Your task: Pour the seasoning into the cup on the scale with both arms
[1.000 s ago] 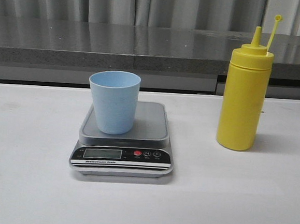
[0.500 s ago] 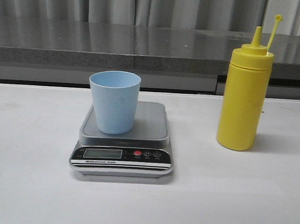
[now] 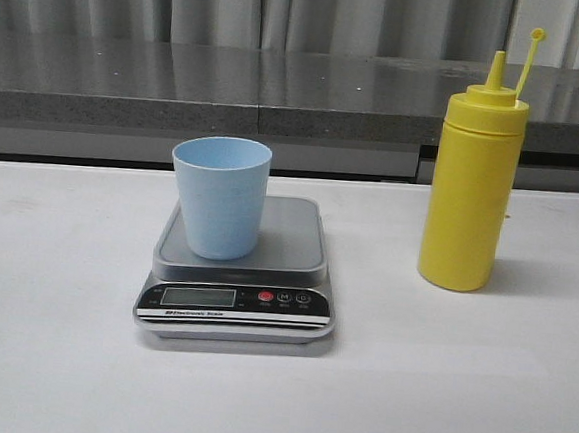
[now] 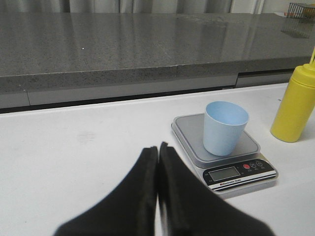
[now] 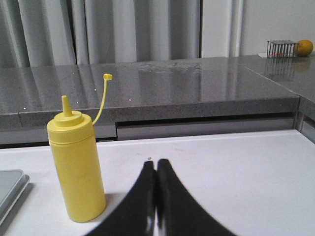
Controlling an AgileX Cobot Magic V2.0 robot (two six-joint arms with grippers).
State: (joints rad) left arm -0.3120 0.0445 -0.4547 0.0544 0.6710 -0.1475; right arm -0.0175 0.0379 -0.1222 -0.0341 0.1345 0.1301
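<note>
Left tool (image 4: pixel 157 152): fingers pressed together, empty, above bare bench (image 3: pixel 55 258). Right tool (image 5: pixel 156 169): likewise pressed together, empty. From left tool, scale (image 4: pixel 224 147) toward 2 o'clock, path unobstructed. Light blue cup (image 3: pixel 219 198) upright on silver platform of scale (image 3: pixel 240 273), left of platform centre; red button (image 3: pixel 265 296) on black front panel. Yellow seasoning bottle (image 3: pixel 472 176) upright at 3 o'clock of scale, well apart; cap strap raised, nozzle uncovered. From right tool, bottle (image 5: pixel 76 167) toward 10 o'clock. Grey ledge (image 3: pixel 280 85) and curtains (image 3: pixel 286 11) at 12 o'clock.

Yellow bottle (image 3: pixel 470 186), pale blue cup (image 3: pixel 219 197) (faintly speckled), silver-grey scale (image 3: pixel 240 273).
</note>
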